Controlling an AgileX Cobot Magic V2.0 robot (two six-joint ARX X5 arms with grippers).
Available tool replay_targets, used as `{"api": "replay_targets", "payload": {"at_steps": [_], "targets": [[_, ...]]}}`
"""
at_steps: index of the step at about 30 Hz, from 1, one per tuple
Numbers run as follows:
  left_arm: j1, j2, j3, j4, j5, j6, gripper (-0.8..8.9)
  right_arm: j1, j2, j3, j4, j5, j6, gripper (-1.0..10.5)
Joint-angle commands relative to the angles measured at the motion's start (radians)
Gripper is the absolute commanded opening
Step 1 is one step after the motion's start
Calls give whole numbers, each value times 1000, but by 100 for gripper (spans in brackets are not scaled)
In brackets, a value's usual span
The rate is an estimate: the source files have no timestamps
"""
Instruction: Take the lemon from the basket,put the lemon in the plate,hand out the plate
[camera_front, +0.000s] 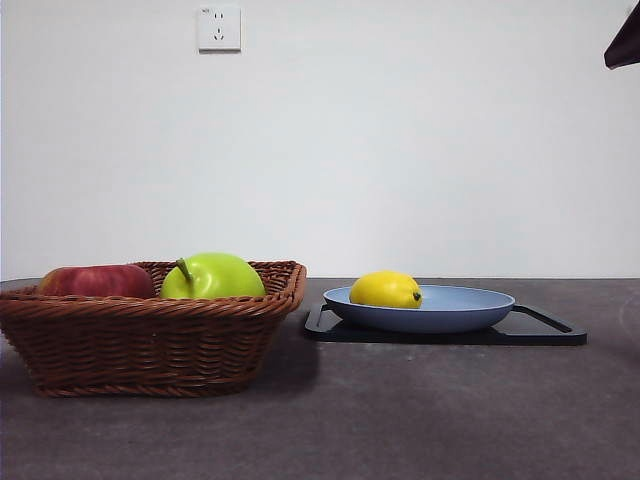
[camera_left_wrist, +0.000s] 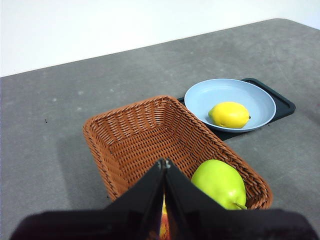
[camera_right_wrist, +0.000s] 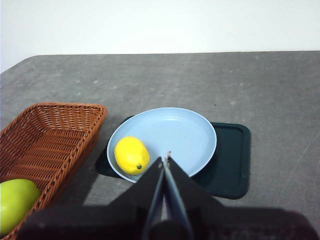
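Note:
The yellow lemon (camera_front: 386, 289) (camera_left_wrist: 229, 114) (camera_right_wrist: 131, 154) lies in the light-blue plate (camera_front: 470, 310) (camera_left_wrist: 255, 95) (camera_right_wrist: 185, 130), near the side closest to the basket. The brown wicker basket (camera_front: 150, 340) (camera_left_wrist: 135, 135) (camera_right_wrist: 45, 135) stands just left of the plate. My left gripper (camera_left_wrist: 164, 162) hangs shut outside the front view, facing the basket, holding nothing. My right gripper (camera_right_wrist: 165, 159) is shut and empty, high up and well to the right of the plate. In the front view only a dark arm tip (camera_front: 624, 42) shows at the top right corner.
A green apple (camera_front: 212, 276) (camera_left_wrist: 219, 183) (camera_right_wrist: 15, 202) and a red apple (camera_front: 95, 281) lie in the basket. The plate rests on a flat black tray (camera_front: 545, 330) (camera_left_wrist: 280, 102) (camera_right_wrist: 230, 160). A wall socket (camera_front: 219, 28) is on the white wall behind.

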Motion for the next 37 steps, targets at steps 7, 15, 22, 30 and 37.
{"api": "replay_targets", "payload": {"at_steps": [7, 15, 22, 30, 37], "targets": [[-3, -1, 7, 9, 0, -10, 8, 8, 2, 9, 11, 6, 18, 3], [79, -158, -8, -79, -13, 78, 8, 8, 2, 9, 11, 6, 18, 3], [364, -348, -176, 134, -25, 108, 8, 8, 2, 9, 12, 6, 18, 3], [525, -373, -398, 280, 33, 111, 8, 7, 2, 9, 12, 6, 18, 3], [566, -379, -536, 309, 32, 107, 8, 7, 2, 9, 13, 6, 18, 3]]}}
